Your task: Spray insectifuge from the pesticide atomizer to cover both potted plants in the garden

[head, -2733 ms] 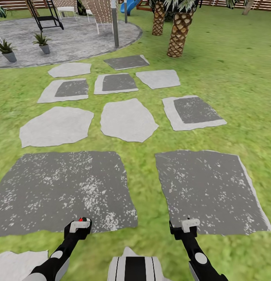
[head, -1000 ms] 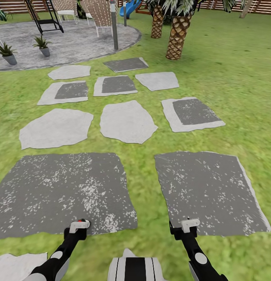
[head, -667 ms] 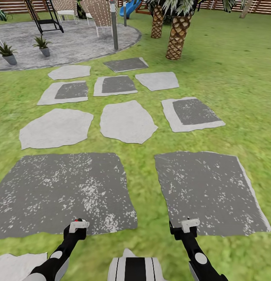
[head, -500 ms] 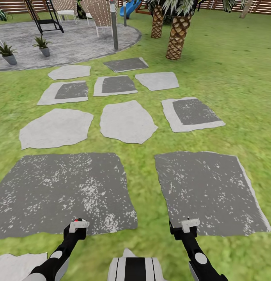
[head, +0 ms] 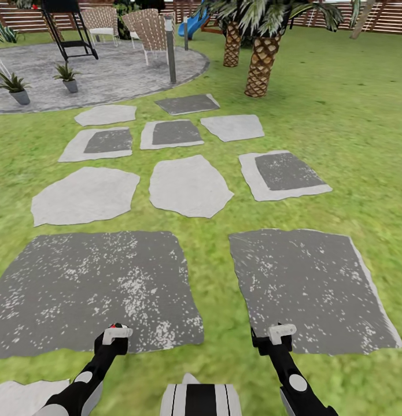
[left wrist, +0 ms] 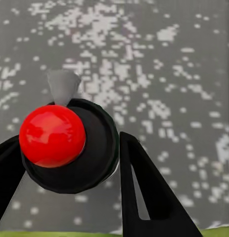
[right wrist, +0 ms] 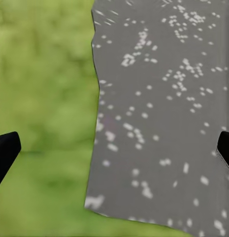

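head view: a green lawn (head: 351, 115) is shown, crossed by pale and dark grey stepping stones (head: 189, 186). two large dark speckled slabs (head: 96, 289) lie nearest the robot. at the far left a round grey paved patio (head: 108, 75) is seen, cut off by the frame edge. on it stand two small grey pots holding thin spiky plants (head: 13, 86); whether these are the task's potted plants cannot be told at this size. a dark metal frame (head: 67, 29), woven chairs (head: 148, 29) and a grey post (head: 170, 49) stand behind, the metal frame's top cropped. two palm trunks (head: 261, 63) rise beyond the stones, with a brown slatted fence (head: 386, 17) along the back. a blue shape (head: 194, 23) is to the right of the chairs and cannot be identified.

both arms are held low at the near edge. the left gripper (head: 116, 335) and right gripper (head: 276, 335) are seen from behind, so their jaws are hidden here.

left wrist view: the pesticide atomizer (left wrist: 69, 145) is seen end-on, as a black round head with a red cap and a small grey nozzle; its body is hidden. it sits between two black fingers (left wrist: 144, 192) of the left gripper, which are closed against it, above a speckled slab.

right wrist view: the right gripper's black fingertips (right wrist: 5, 150) are cropped at opposite frame edges, spread wide apart with nothing between them, over grass and a slab edge.
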